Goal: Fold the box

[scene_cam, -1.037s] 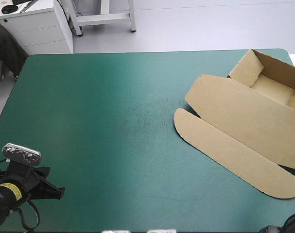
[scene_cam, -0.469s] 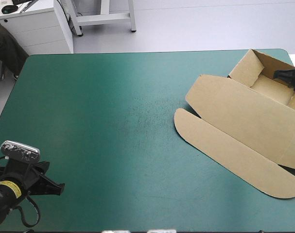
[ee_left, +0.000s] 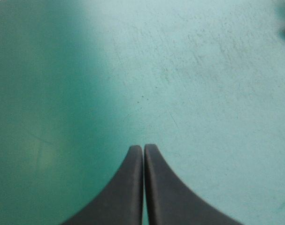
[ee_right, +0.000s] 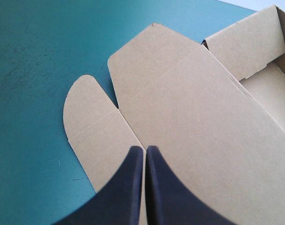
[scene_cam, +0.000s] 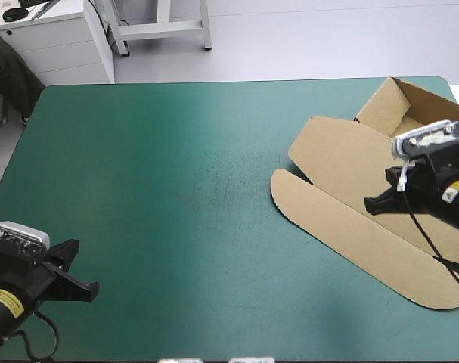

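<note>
The brown box (scene_cam: 342, 162) lies at the table's right side as an open tray with its lid flat. The tray's raised walls (scene_cam: 388, 102) stand at the far right, and the lid with its rounded front flap (scene_cam: 335, 223) spreads toward the table's middle. My right gripper (scene_cam: 369, 204) hovers over the lid, shut with nothing in it. In the right wrist view the gripper (ee_right: 144, 150) points across the lid (ee_right: 189, 103) near the rounded flap (ee_right: 90, 126). My left gripper (scene_cam: 91, 290) is shut at the near left corner, over bare cover (ee_left: 143, 148).
The teal-green cover (scene_cam: 176, 174) stretches between the two grippers. The box reaches the table's right edge. A white cabinet (scene_cam: 59, 41) stands beyond the far left corner.
My right arm has come in from the right, first above the tray, and now stands over the lid. My left gripper has risen slightly.
</note>
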Available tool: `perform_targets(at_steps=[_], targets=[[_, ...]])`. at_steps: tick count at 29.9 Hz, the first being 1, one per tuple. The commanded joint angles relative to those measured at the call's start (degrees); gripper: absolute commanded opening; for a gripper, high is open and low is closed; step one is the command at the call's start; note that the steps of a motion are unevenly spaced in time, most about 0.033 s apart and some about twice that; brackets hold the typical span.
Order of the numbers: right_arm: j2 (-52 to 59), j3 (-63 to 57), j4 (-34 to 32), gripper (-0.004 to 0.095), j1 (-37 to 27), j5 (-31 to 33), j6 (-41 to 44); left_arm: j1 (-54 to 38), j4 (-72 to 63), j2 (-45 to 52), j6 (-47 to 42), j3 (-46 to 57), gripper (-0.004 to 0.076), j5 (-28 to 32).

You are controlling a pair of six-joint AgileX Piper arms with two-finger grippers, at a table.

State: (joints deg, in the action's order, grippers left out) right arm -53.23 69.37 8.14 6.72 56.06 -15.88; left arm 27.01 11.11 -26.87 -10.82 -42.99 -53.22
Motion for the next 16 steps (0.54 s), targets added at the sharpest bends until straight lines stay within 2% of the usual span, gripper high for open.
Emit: perform_targets(at_steps=[1, 7, 16], targets=[[6.52, -4.34, 1.39, -0.0001, 0.5, -8.63, -1.0, 0.21, 0.4, 2.58, -0.51, 0.57, -0.001, 5.96], [16.45, -14.02, 1.67, -0.0001, 0.5, -13.1, -1.04, 0.21, -1.03, 9.14, -0.51, 7.52, -0.001, 11.17], [32.95, -30.7, 2.6, -0.0001, 0.5, -20.19, -1.93, 0.21, -0.37, 16.77, -0.37, 13.42, -0.001, 12.85]])
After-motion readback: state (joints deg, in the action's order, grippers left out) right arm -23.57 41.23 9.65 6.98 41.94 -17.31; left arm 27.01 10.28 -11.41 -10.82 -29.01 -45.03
